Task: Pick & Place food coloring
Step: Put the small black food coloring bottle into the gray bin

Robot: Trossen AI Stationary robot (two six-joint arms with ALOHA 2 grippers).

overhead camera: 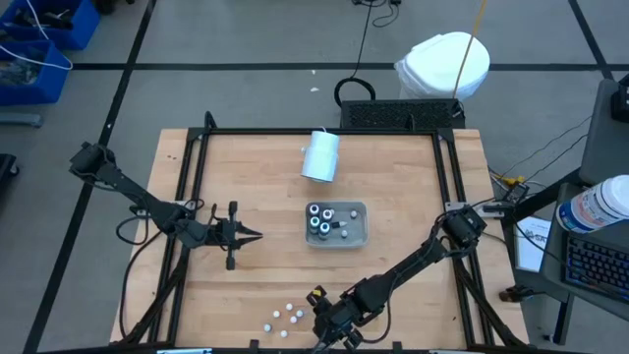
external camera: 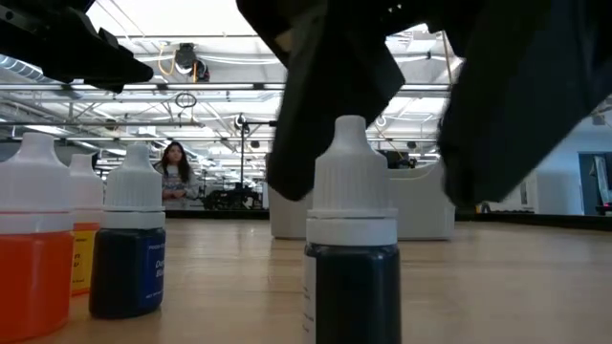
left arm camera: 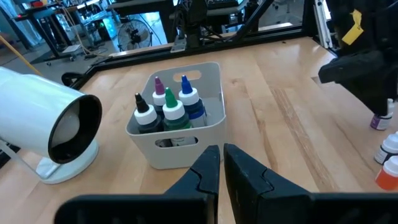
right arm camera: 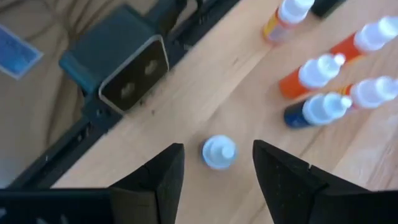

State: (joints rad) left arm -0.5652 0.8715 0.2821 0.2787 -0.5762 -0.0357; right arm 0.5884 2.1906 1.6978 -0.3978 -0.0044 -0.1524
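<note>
Wooden table (overhead camera: 265,285): our right gripper (right arm camera: 216,177), jaws wide, straddles one food coloring bottle (right arm camera: 218,152); closing comes next, we judge.

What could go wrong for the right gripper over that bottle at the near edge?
1. The right gripper hangs open with its fingers either side of an upright white-capped bottle; an off-centre close could tip it.
2. The other loose bottles stand clustered nearby, so a sideways sweep may topple them.
3. The tray already holds several bottles; the drop-in needs a free gap.
</note>
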